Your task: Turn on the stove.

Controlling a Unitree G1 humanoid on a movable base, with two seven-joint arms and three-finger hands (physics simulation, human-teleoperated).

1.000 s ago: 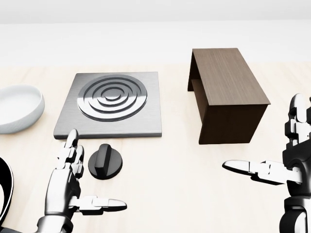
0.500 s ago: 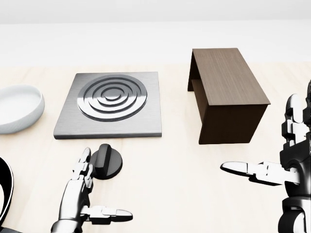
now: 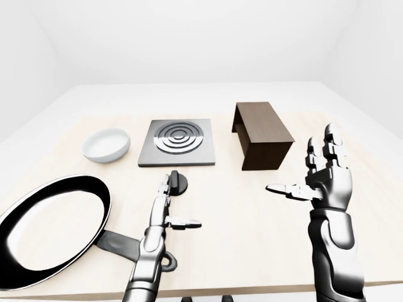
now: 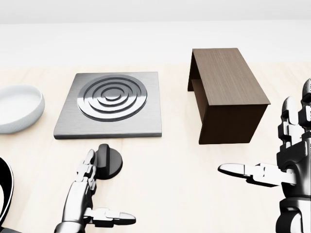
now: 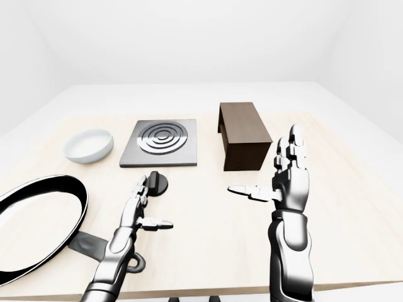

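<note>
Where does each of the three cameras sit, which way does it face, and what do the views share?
Head view: on the head, angled down at the stove plate, black knob and brown box; both open hands show.
Left-eye view: wider, showing the whole table, pan, bowl, left hand.
Right-eye view: nearly the same, things shifted left; right hand.
All share stove, knob, box.

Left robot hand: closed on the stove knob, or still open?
Open: the left robot hand has fingertips beside the knob, thumb splayed away.

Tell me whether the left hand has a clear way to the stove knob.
Probably yes: the left hand is open, its fingers already beside the knob, with nothing between them.
</note>
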